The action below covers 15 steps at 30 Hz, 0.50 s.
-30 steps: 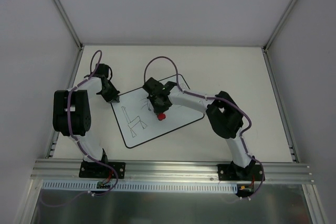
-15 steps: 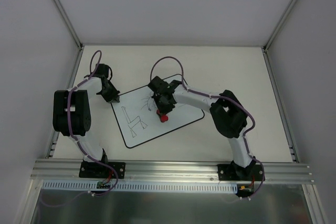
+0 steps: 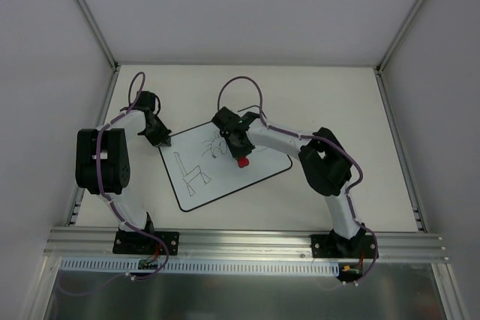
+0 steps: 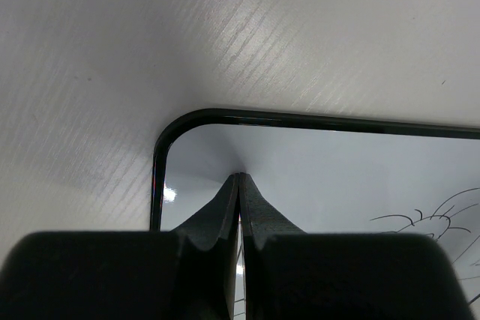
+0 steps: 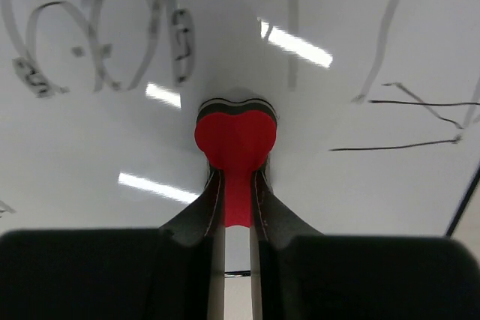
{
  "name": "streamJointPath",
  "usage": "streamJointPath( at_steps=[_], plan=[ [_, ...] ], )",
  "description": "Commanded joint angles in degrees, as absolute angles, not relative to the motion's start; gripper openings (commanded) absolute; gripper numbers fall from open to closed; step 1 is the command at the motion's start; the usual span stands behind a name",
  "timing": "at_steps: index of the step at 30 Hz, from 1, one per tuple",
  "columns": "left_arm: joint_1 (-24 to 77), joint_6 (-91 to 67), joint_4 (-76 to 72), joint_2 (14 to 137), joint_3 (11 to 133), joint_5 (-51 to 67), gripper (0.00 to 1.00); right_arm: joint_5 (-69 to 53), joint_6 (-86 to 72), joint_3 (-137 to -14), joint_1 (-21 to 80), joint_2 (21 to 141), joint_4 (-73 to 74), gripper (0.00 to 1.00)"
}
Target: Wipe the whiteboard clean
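Observation:
The whiteboard (image 3: 238, 179) lies tilted on the table and carries black line sketches (image 3: 191, 170). My right gripper (image 3: 241, 154) is over the middle of the board, shut on a small red eraser (image 3: 243, 162). In the right wrist view the eraser (image 5: 235, 136) is pinched between the fingertips of that gripper (image 5: 238, 179) and presses on the whiteboard (image 5: 97, 148), with smeared strokes above it and thin lines to its right. My left gripper (image 3: 159, 139) is shut with nothing in it. Its tips (image 4: 240, 179) rest on the whiteboard (image 4: 352, 177) just inside the rounded corner of the border (image 4: 160, 144).
The board lies on a white table (image 3: 330, 103) enclosed by white walls with metal posts (image 3: 88, 13). An aluminium rail (image 3: 247, 243) with both arm bases runs along the near edge. A purple cable (image 3: 240, 84) loops above the right wrist.
The right gripper has slid the red eraser to the right across the board, away from the left-hand sketch. The left arm has stayed at the board's corner.

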<state>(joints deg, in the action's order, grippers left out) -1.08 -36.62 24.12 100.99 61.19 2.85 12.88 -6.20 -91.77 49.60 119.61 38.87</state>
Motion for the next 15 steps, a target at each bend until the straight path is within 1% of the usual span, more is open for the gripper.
streamJointPath(
  at_steps=[1,5,8,15],
  plan=[
    [-0.4,-36.2,27.3,103.1,58.4,2.0,0.00,5.2,-6.0,-94.5,56.0,126.1,42.2,0.00],
    [-0.4,-36.0,27.3,102.9,58.2,2.1,0.00,8.2,-5.8,-98.2,56.1,128.3,43.1,0.00],
    [-0.3,-36.0,27.4,102.7,57.9,2.2,0.00,11.4,-7.0,-97.6,52.1,128.8,45.0,0.00],
    [-0.3,-36.0,27.4,102.7,57.9,2.2,0.00,16.8,-7.4,-89.3,38.8,124.3,45.6,0.00]
  ],
)
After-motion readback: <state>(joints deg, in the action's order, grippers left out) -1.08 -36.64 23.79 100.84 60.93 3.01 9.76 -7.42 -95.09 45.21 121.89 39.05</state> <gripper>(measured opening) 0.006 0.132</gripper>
